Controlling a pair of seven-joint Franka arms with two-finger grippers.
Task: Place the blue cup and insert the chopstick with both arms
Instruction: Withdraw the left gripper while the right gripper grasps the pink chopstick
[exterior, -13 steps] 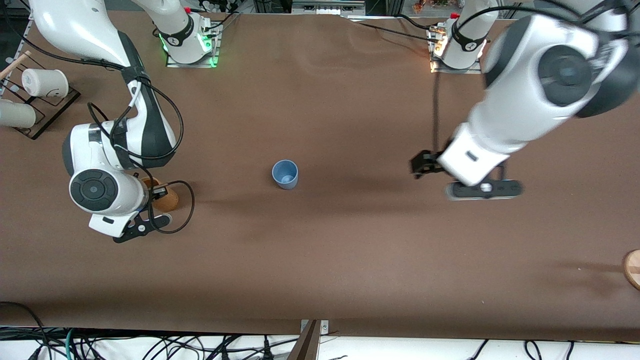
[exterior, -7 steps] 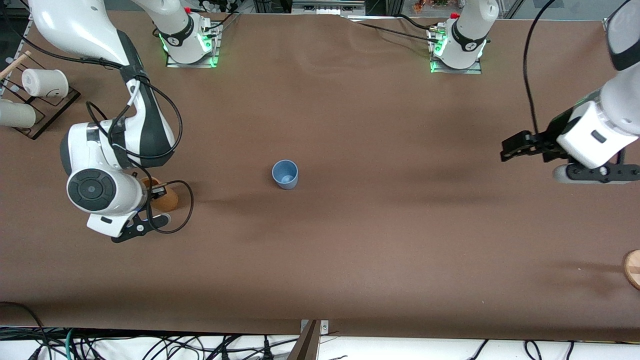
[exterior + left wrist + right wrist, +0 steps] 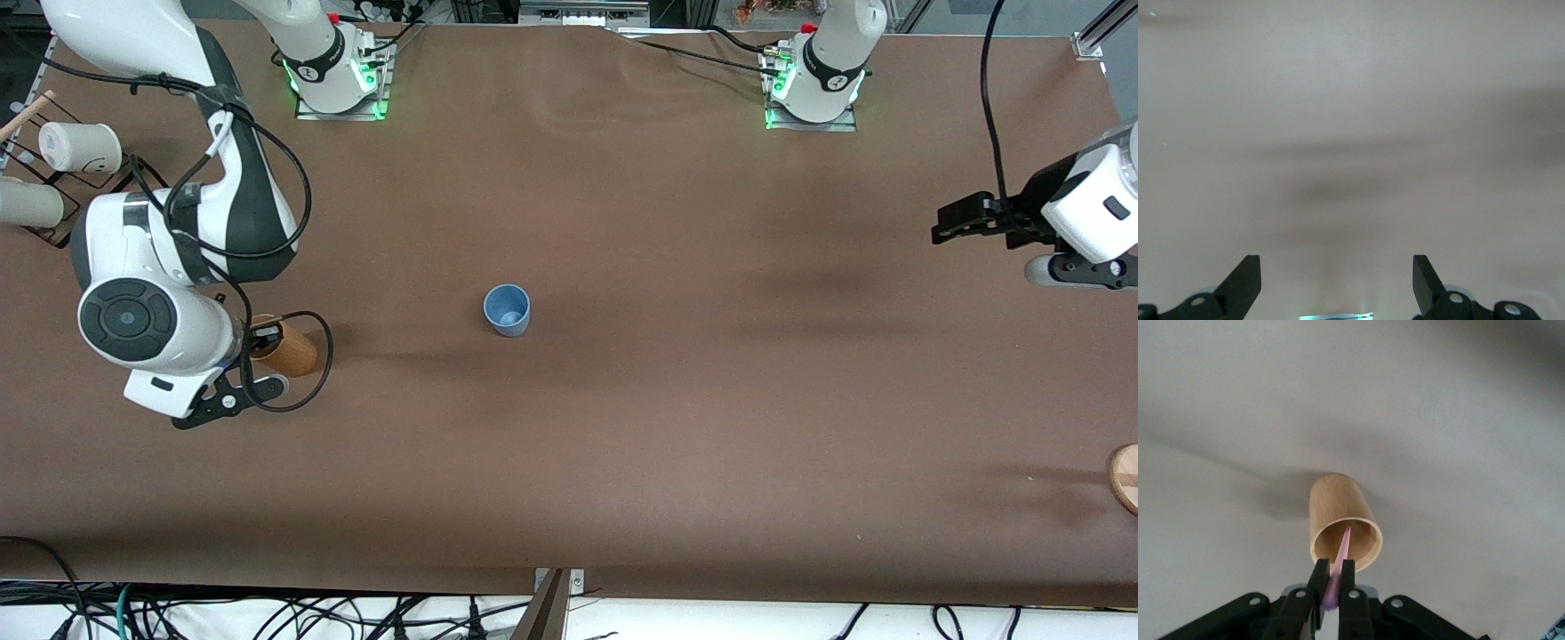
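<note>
- The front view looked down from high across the table (image 3: 622,444), facing both bases.
- The left wrist view faced bare tabletop, from fairly high up.
- The right wrist view sat close above the wooden cup (image 3: 1343,520), which the front view also showed (image 3: 286,348).

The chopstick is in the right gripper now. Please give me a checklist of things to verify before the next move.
1. Right gripper shut on the chopstick: ok.
2. Chopstick clear of the wooden cup: not ok, its tip is inside the cup.
3. Blue cup upright in the middle of the table: ok.
4. Blue cup empty: ok.
5. Left gripper open, holding nothing, over the left arm's end of the table: ok.
6. Nothing standing between the wooden cup and the blue cup: ok.
</note>
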